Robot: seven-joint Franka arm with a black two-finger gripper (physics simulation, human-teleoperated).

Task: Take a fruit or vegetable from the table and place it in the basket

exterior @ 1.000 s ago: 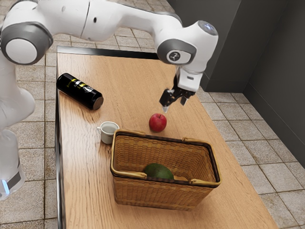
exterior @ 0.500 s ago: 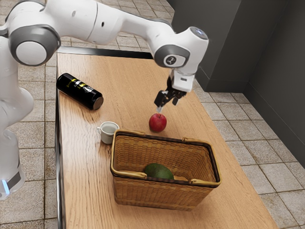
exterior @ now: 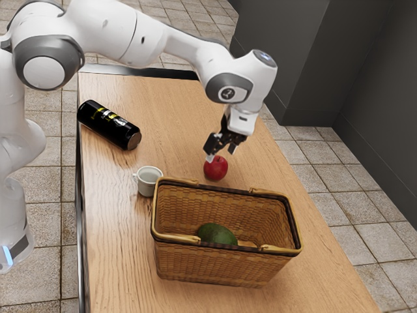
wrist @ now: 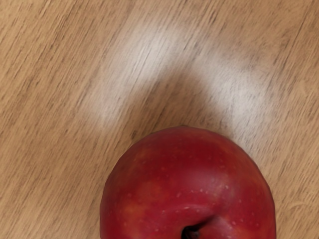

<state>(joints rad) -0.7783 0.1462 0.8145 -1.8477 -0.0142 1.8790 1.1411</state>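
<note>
1. from the black gripper [exterior: 221, 154] outward: released, with fingers parted and grasping nothing; poised low over the red apple [exterior: 215, 169], near its crown.
2. for the apple itself: resting upright on the wooden table [exterior: 117, 254], stem [wrist: 192, 231] facing up towards the hand; ready, by the look of it, for a little more lowering and then a squeeze.
3. could knock or roll the apple by coming down off-centre, with one fingertip landing on its top instead of beside it.
4. could also lose it by closing too high, pinching only the rounded shoulder and slipping off the smooth skin.
5. might snag the wicker basket [exterior: 208, 267] on the way over, if carried too low past the near rim or the folded handles; might bump the avocado [exterior: 217, 235] inside if let go carelessly.
6. further out, beside the basket: a white cup [exterior: 147, 184], at some risk from a low sideways sweep; well apart, a black can [exterior: 107, 124] lying on its side.
7. compared with a second ago: lowered and shifted towards the exterior view's left, from above and beside the apple to right over it; otherwise unchanged, with apple, basket, avocado, cup and can all unmoved.
</note>
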